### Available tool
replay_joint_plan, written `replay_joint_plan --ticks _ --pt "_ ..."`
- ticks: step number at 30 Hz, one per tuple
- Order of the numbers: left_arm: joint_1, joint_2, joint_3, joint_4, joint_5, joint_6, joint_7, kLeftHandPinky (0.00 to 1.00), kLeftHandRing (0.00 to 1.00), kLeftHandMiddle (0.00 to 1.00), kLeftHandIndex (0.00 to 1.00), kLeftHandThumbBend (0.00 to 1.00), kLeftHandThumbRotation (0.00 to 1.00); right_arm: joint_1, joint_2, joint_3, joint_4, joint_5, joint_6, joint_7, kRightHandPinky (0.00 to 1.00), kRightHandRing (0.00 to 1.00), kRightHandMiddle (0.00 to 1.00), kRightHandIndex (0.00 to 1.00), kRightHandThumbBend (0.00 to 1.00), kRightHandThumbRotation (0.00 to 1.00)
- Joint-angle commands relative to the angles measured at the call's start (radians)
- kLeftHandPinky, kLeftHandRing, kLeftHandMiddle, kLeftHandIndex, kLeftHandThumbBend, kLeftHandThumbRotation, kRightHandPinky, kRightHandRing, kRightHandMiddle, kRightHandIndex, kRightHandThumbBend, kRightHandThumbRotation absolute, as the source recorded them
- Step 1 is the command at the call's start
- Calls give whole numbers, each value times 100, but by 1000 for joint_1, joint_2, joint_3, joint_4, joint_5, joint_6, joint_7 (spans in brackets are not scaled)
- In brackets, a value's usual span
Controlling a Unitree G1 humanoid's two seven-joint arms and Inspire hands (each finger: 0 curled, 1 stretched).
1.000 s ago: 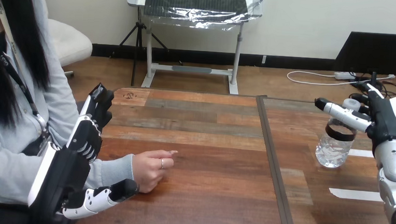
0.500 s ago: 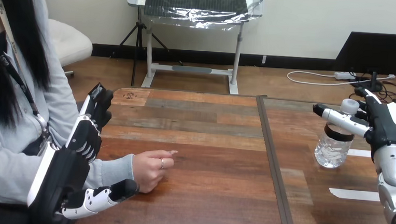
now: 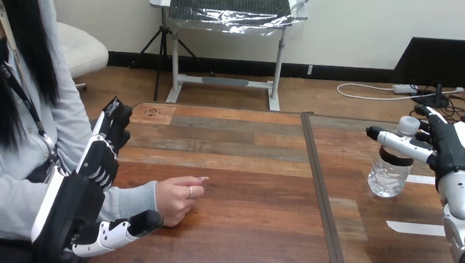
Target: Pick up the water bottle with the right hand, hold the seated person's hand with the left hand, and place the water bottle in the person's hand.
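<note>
At the left edge of the brown wooden table [image 3: 246, 169], the left hand [image 3: 97, 163] is open: its fingers [image 3: 116, 121] point straight up beside the person's sleeve [image 3: 131, 201], its thumb [image 3: 120, 231] lies stretched out below the sleeve, and it grips nothing. Just to the right, the person's hand [image 3: 176, 200] rests on the table as a loose fist. Well apart, at the table's right part, the clear plastic water bottle [image 3: 387, 177] with a white cap stands upright, and the right hand [image 3: 454, 151] is open around it, with the thumb across its neck and the fingers behind.

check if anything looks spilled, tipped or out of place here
Nothing stands out. The bottle stands upright and capped on the table, with the right hand open around it; the person's hand rests on the wood. No spill shows.
</note>
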Motion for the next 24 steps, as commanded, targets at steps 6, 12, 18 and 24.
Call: replay_joint_plan --ticks 6,12,18,24 --pt "-23 12 14 -66 3 0 14 95 100 100 100 100 50 -31 25 11 1 -9 20 -9 77 85 85 91 91 33" --pt "-7 13 14 -88 3 14 20 95 100 100 99 100 51 -31 28 23 2 -25 32 -17 76 84 84 91 91 33" --pt "2 13 16 -101 7 19 26 94 100 100 99 100 51 -34 32 20 3 -27 45 -7 76 84 85 91 88 31" --pt "8 15 15 -109 2 21 26 95 100 100 99 100 52 -36 36 22 4 -26 57 -5 77 84 85 90 88 31"
